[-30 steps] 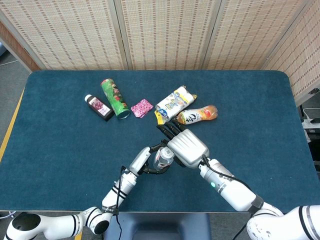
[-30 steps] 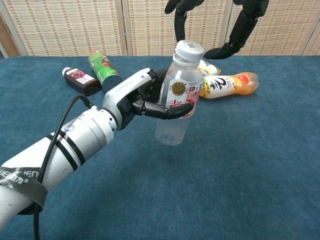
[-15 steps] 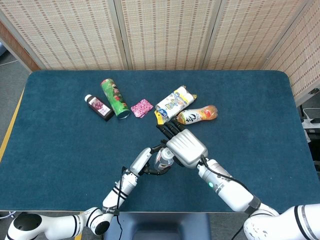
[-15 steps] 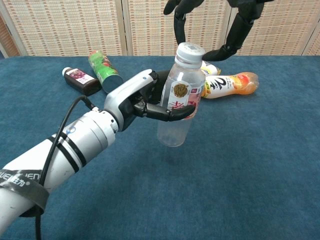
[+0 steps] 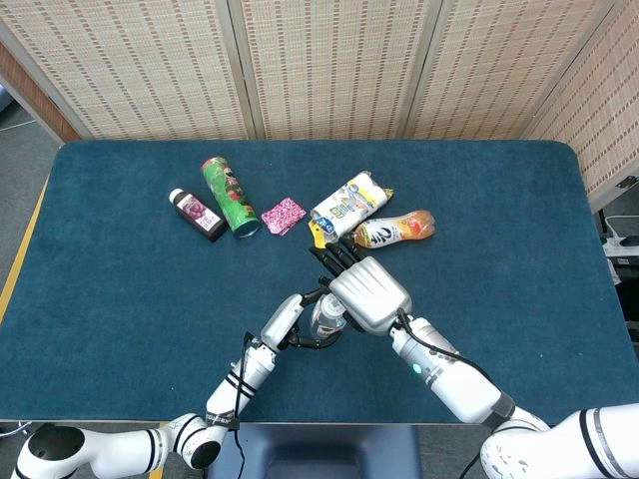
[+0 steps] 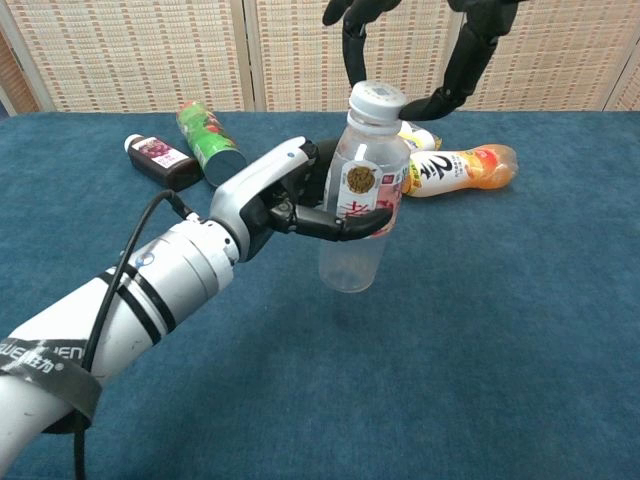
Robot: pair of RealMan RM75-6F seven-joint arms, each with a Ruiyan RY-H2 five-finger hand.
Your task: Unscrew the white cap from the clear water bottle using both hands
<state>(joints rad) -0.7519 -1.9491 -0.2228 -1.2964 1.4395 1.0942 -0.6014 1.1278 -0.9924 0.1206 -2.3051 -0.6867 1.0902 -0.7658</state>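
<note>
The clear water bottle (image 6: 359, 205) stands upright above the table, and my left hand (image 6: 285, 203) grips it around its label. Its white cap (image 6: 377, 97) is on the neck. My right hand (image 6: 440, 55) is at the cap with dark fingers (image 6: 349, 45) spread to either side of it; I can't tell whether they touch the cap. In the head view the right hand (image 5: 368, 292) covers only part of the bottle (image 5: 325, 315), with the left hand (image 5: 284, 321) beside it.
At the back of the blue table (image 5: 499, 200) lie a dark juice bottle (image 5: 197, 214), a green can (image 5: 229, 195), a pink packet (image 5: 284, 215), a snack bag (image 5: 347, 205) and an orange drink bottle (image 5: 396, 230), just beyond the hands.
The right hand's fingers have come a little left, closer around the cap. The left hand has shifted the bottle slightly to the right.
</note>
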